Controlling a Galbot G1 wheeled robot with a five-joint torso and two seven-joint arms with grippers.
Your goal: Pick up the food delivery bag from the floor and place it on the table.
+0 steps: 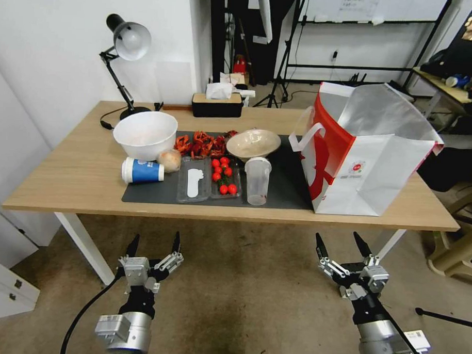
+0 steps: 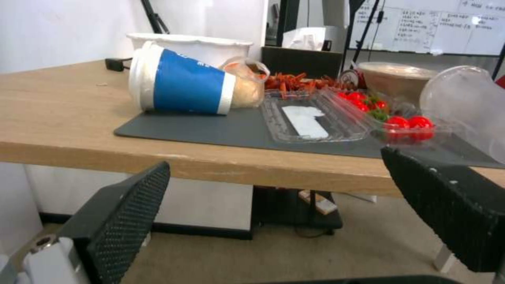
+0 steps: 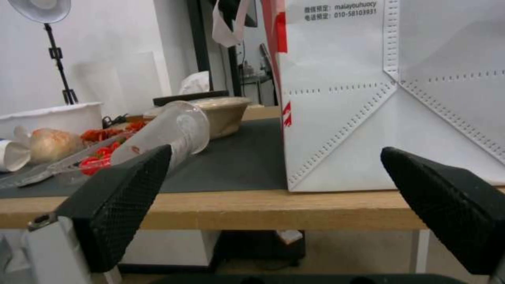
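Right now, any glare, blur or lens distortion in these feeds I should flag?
Head view: wide-angle bowing at the table edges; soft sheen on the food delivery bag foil lining, nothing blown out. Left wrist view: the blue paper cup is fairly sharp, the whiteboard behind soft, left pincer pads close and blurred. Right wrist view: bag print legible, desk lamp bright but not flaring.

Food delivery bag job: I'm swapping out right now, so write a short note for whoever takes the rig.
Left end effector: open, empty, held low in front of the table's near edge.
Right end effector: open, empty, low in front of the food delivery bag.
Bag: upright on the table's right end, partly on the dark grey mat, mouth open.
Done: bag is on the table, released.
Left: nothing visible; both arms are clear of it.
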